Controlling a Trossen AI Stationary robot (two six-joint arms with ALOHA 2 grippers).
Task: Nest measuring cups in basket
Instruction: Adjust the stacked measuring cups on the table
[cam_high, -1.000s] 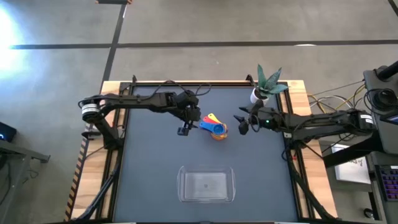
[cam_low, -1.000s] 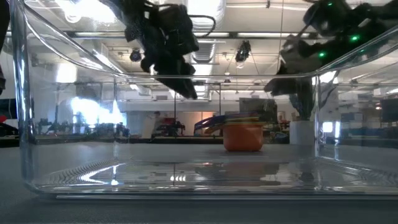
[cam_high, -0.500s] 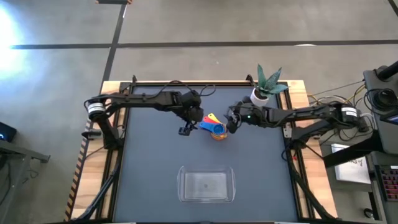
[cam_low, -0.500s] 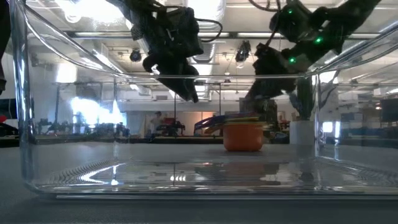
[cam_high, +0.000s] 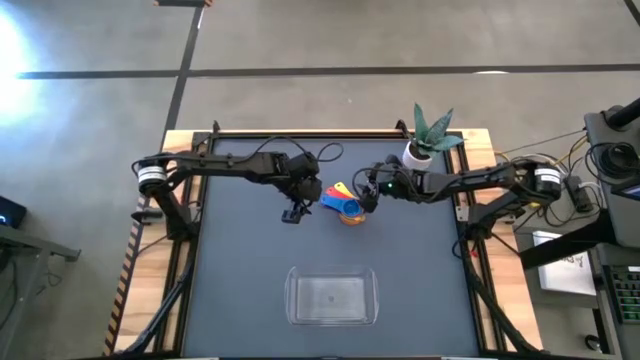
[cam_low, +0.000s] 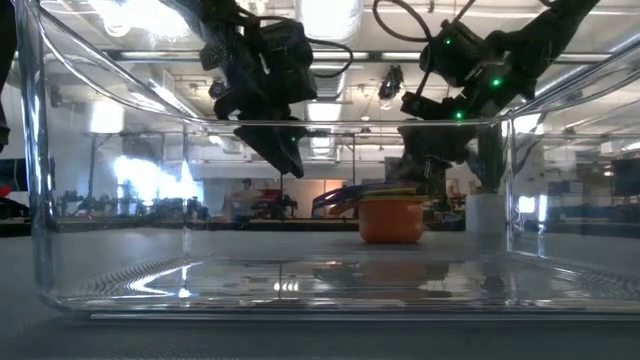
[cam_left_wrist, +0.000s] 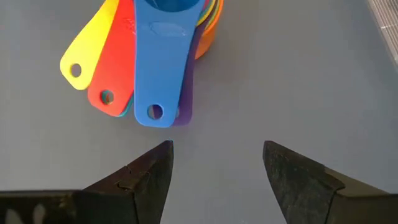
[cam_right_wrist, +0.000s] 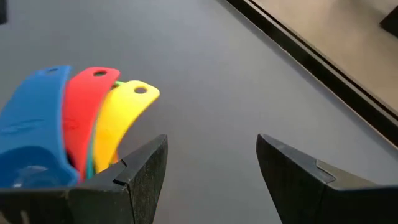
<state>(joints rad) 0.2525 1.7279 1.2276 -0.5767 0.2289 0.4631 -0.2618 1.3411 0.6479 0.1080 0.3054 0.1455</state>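
High view: nested measuring cups (cam_high: 345, 203) | both grippers open beside them | basket (cam_high: 331, 297) apart

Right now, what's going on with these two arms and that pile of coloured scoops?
The measuring cups sit nested in one stack on the dark table, handles fanned out. The left pincer hangs open beside the stack's handles, holding nothing. The right pincer is open too, right at the stack on the side toward the potted plant. The clear basket near the table's front edge has nothing in it, so the stack isn't in yet.
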